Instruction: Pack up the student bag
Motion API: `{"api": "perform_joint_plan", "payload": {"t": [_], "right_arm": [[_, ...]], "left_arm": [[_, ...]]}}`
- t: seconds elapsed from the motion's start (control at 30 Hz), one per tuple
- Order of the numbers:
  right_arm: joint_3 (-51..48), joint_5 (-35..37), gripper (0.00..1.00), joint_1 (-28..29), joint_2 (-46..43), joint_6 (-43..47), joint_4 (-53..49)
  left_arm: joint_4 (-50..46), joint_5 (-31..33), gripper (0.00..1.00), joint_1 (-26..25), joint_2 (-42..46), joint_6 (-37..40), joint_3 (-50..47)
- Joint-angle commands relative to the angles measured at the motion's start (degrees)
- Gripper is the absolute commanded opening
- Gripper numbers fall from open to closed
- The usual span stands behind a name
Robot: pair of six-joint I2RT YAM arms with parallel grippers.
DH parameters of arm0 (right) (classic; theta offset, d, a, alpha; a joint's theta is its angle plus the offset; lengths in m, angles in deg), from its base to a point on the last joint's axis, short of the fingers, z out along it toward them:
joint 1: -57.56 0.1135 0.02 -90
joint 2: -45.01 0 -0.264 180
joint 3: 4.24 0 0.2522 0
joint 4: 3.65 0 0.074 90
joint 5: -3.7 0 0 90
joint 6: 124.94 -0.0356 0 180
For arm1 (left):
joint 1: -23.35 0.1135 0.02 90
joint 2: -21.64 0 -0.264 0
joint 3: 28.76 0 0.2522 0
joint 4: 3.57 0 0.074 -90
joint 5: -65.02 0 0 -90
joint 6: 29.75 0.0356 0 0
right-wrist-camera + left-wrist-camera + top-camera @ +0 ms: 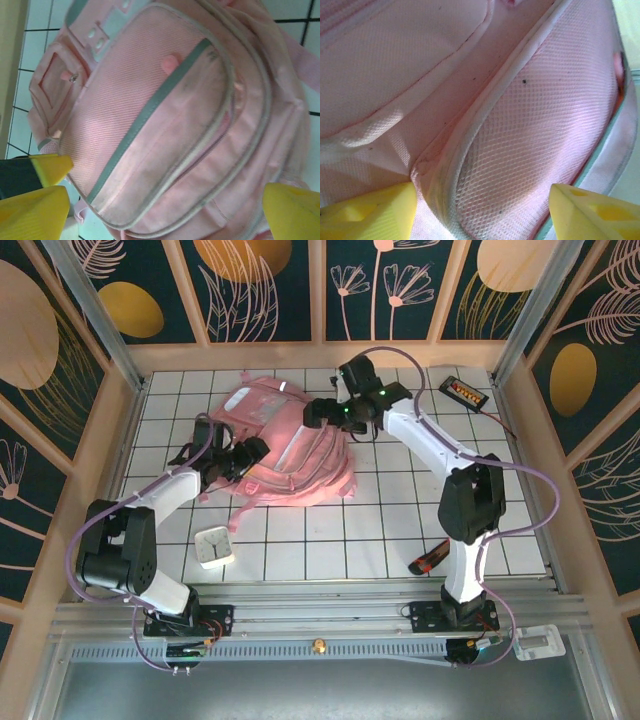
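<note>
Reaching over student bag: left pincer released, pressed against it; right pincer released, hovering above.

The student bag lies flat, front side up, just left of centre in the upper half of the top view, its top end toward the upper left. It is large, pink and soft, slumped rather than upright. Close up, the student bag shows woven-textured front pockets edged in pale piping, one crossed by a grey strip.

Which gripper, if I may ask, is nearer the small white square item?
Left. The left gripper is just beyond the white item, at the student bag; the right gripper is farther back.
</note>
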Motion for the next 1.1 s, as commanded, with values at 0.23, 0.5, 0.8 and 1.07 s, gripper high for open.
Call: {"api": "perform_joint_plan", "payload": {"t": [0.23,0.5,0.8,1.07], "right_arm": [[-15.6,10.9,0.77,11.5,-5.9,4.7,11.5],[-24.8,14.3,0.55,17.7,-7.5,1.6,15.1],[-17.7,17.6,0.53,20.6,0.6,-0.1,13.0],[-12.8,19.8,0.45,21.1,6.1,-2.6,11.2]], "left_arm": [[10.7,-0.8,0.62,-0.2,3.9,-3.3,-10.8],[15.6,0.7,0.61,-0.3,8.1,-3.0,-16.3],[18.8,0.2,0.61,-0.2,10.0,-3.7,-19.0],[18.7,-0.9,0.62,-0.3,10.4,-2.8,-18.8]]}}
